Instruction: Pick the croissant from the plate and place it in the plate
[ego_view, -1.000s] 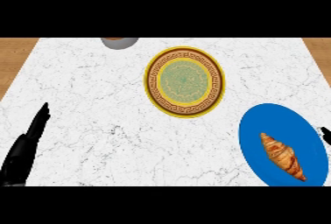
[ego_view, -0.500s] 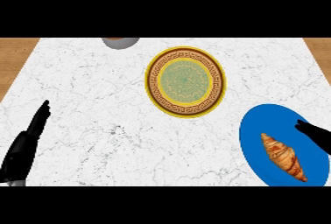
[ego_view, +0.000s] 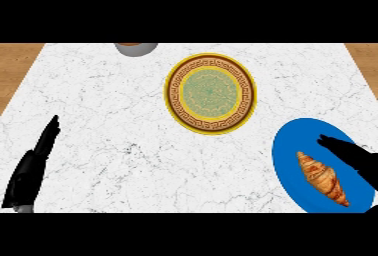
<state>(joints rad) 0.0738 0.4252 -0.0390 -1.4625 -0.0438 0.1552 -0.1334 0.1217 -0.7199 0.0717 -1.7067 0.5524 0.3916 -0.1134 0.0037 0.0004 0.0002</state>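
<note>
On the tabletop (ego_view: 111, 125), the blue plate (ego_view: 288, 150) carries the croissant (ego_view: 322, 178) just left of your right hand (ego_view: 353, 159) (flat, open, holding nothing), its long axis slanting alongside that hand. The patterned plate (ego_view: 174, 100) lies ahead-left of it; your left hand (ego_view: 33, 167) rests open, well apart.

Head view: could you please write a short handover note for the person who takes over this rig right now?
Left hand: open, resting at the lower left of the white marble counter.
Right hand: open, fingers straight, over the round blue plate, beside the golden-brown croissant, not gripping it.
The croissant lies on the blue plate; the round yellow patterned plate further back holds nothing.
Done: nothing yet. Left: grasp the croissant, carry it to the yellow plate, release.
</note>
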